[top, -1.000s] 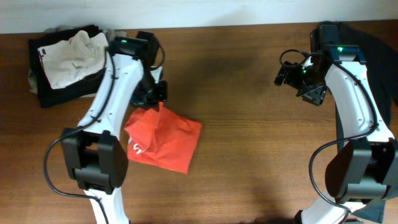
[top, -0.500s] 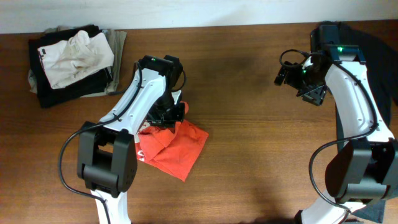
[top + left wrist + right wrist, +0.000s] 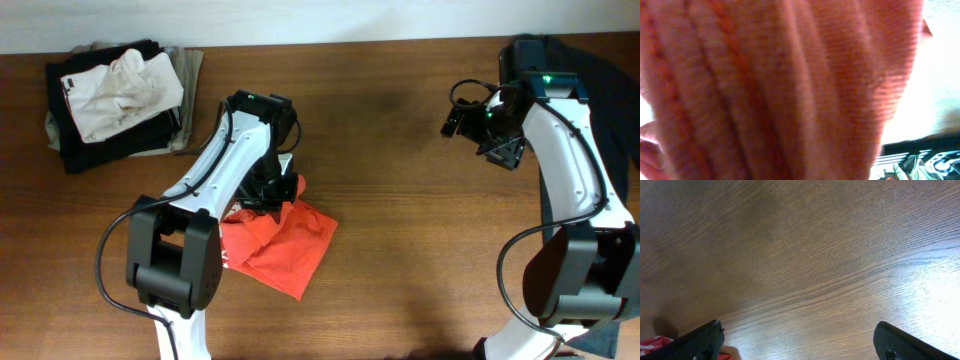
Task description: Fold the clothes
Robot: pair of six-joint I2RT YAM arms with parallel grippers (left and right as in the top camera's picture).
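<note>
My left claw (image 3: 277, 188) has moved nearer and slightly right over the last second, and the red-orange T-shirt (image 3: 292, 245) has come along with it, sliding from left of centre toward the middle and a little nearer. The shirt's far edge is gathered up under the claw. My left wrist view is filled with bunched red-orange cloth, so I cannot see the jaws themselves, but since the shirt travels with me I judge them pinched on the fabric. The shirt is crumpled, not laid flat, so the fold itself is not yet begun. I read this as dragging it to open space. My right claw (image 3: 462, 118) has not moved: it hangs far right, fingers (image 3: 702, 339) wide and empty, beside the black garment (image 3: 605, 65). The folded stack (image 3: 110, 95) sits far left
</note>
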